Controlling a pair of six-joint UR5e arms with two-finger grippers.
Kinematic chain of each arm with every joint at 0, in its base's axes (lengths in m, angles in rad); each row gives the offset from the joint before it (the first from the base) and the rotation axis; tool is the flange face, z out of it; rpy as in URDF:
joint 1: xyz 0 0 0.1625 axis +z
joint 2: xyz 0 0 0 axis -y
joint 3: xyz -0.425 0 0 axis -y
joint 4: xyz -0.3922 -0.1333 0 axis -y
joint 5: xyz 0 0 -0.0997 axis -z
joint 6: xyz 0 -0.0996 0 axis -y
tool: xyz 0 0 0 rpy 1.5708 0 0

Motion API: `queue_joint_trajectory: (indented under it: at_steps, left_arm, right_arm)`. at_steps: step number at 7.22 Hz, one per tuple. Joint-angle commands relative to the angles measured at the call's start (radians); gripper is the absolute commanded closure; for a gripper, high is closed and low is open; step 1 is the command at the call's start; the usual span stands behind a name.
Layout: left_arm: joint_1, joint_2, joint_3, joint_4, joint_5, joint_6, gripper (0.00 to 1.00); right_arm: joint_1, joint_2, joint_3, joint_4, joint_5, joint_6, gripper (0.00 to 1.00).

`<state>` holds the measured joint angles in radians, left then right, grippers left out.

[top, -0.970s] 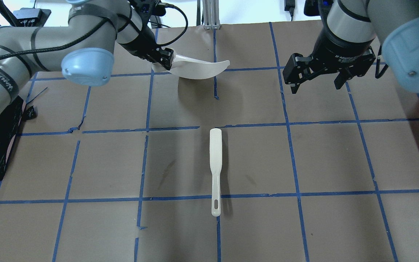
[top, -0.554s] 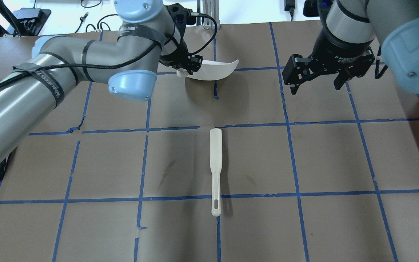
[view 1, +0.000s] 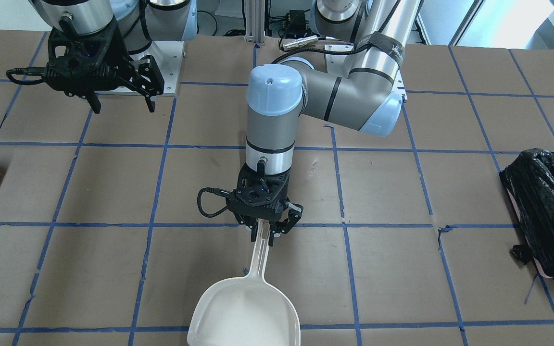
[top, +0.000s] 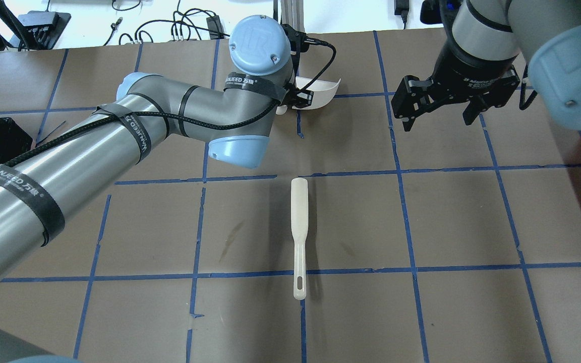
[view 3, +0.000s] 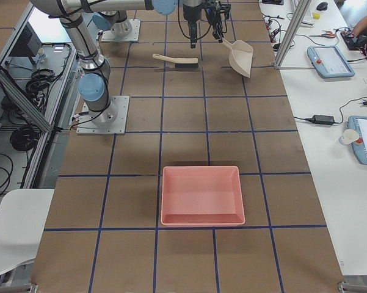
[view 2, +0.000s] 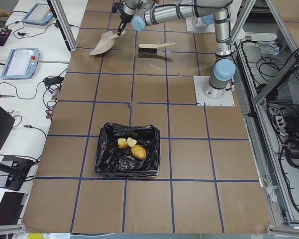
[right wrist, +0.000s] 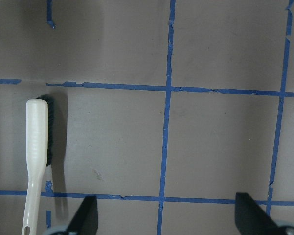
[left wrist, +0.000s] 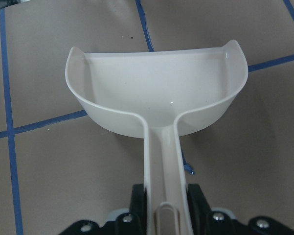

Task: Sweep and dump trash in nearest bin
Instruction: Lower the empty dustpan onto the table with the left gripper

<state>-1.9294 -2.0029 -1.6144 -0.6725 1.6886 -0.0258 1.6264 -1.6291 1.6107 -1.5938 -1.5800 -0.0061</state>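
My left gripper [view 1: 263, 231] is shut on the handle of an empty white dustpan [view 1: 245, 312], held over the table's far middle. The dustpan also shows in the left wrist view [left wrist: 156, 98] and the overhead view [top: 322, 93]. My right gripper [top: 438, 122] hangs open and empty at the far right. The bin [view 2: 102, 159], lined with a black bag, stands at the table's left end. Inside lie the trash pieces: a brown bun-like lump [view 2: 138, 152] and two pale chunks [view 2: 122, 143]. The bin also shows in the front-facing view [view 1: 541, 216].
A white-handled brush [top: 298, 237] with dark bristles lies on the table's middle, and shows in the right wrist view [right wrist: 36, 161]. An empty pink tray [view 3: 201, 195] stands at the table's right end. Blue tape lines grid the brown tabletop.
My left arm has swung from the left side to the middle, carrying the dustpan rightward and turning it. The right arm and the brush have not moved.
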Motion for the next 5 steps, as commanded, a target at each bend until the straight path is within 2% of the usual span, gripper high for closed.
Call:
queue_joint_trajectory:
  at_steps: [1, 2, 5]
  left_arm:
    - [-0.003, 0.001, -0.079, 0.098, 0.005, 0.023, 0.93]
    - [-0.003, 0.001, -0.105, 0.134, 0.003, 0.030, 0.93]
    - [-0.005, 0.015, -0.117, 0.129, -0.004, 0.009, 0.92]
  right_arm:
    - [0.001, 0.000, 0.000, 0.002, 0.001, 0.000, 0.00]
    - [0.001, 0.000, 0.000, 0.002, 0.000, 0.000, 0.00]
    - [0.001, 0.005, 0.000, 0.003, 0.000, 0.000, 0.00]
